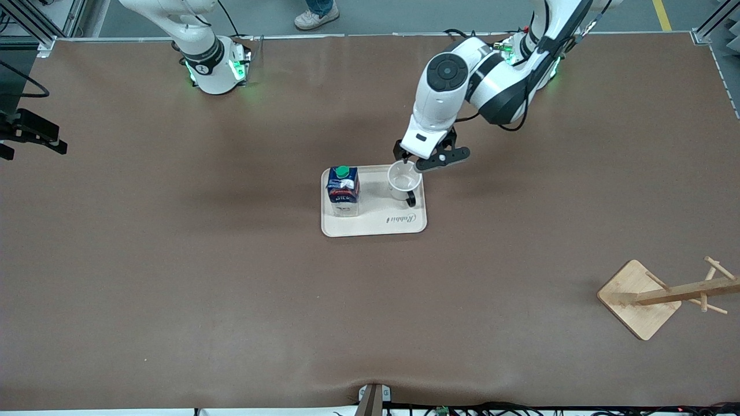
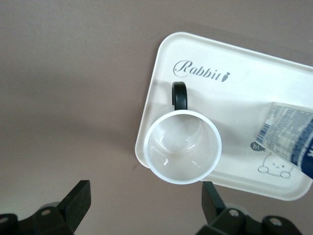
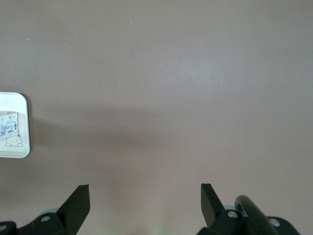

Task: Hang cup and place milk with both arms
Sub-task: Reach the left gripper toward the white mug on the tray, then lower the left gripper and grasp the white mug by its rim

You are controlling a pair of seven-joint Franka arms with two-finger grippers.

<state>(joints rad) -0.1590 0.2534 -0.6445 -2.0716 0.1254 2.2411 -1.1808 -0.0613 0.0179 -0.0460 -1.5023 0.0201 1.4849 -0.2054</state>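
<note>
The white cup point(image 1: 403, 182) stands upright on a cream tray point(image 1: 376, 225), its black handle point(image 1: 411, 201) turned toward the front camera. The dark-blue milk point(image 1: 343, 188) with a green cap stands on the same tray, toward the right arm's end. My left gripper point(image 1: 426, 163) is open and empty, over the tray's edge that is farther from the camera, just beside the cup. In the left wrist view the cup point(image 2: 185, 146) lies just ahead of the gripper point(image 2: 144, 200), with the milk point(image 2: 293, 139) beside it. My right gripper point(image 3: 144, 200) is open and empty above bare table.
A wooden cup rack point(image 1: 639, 300) with pegs stands on a square base at the left arm's end, nearer to the camera. A corner of the tray point(image 3: 25, 122) shows in the right wrist view. My black right gripper is at the right arm's end.
</note>
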